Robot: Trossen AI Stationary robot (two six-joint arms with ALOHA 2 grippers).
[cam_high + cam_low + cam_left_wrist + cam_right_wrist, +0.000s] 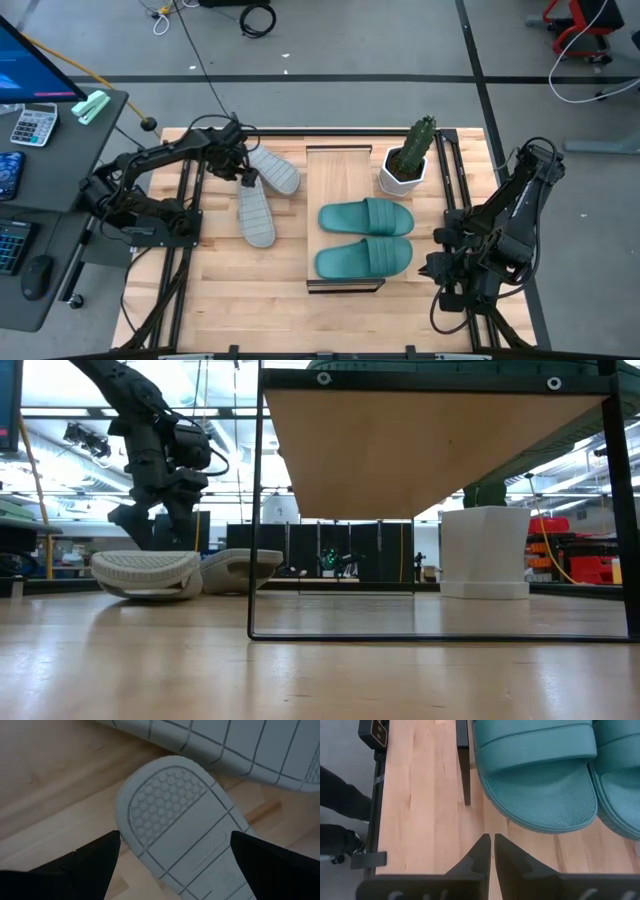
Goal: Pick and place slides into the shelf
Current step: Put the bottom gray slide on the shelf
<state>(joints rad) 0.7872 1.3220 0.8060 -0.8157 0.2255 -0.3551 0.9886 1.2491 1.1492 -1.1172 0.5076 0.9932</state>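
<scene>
Two light grey slides lie sole-up on the table left of the shelf, one [256, 214] nearer and one [275, 170] farther. My left gripper [247, 178] [175, 845] hovers open above the nearer grey slide's far end [170, 805], a finger on either side, apart from it. In the low view this gripper [160, 518] stands just over the grey slides [150, 572]. Two teal slides [366, 218] [364, 258] lie strap-up, side by side on the shelf [340, 165]. My right gripper [440, 265] [491, 845] waits shut at the table's right side, short of the teal slides [540, 780].
A cactus in a white pot [405, 165] [485, 550] stands by the shelf's far right corner. The shelf board [430, 450] sits raised on a thin dark metal frame [257, 510]. Bare slatted tabletop [230, 290] lies toward the near edge. A desk with a calculator [35, 125] is off to the left.
</scene>
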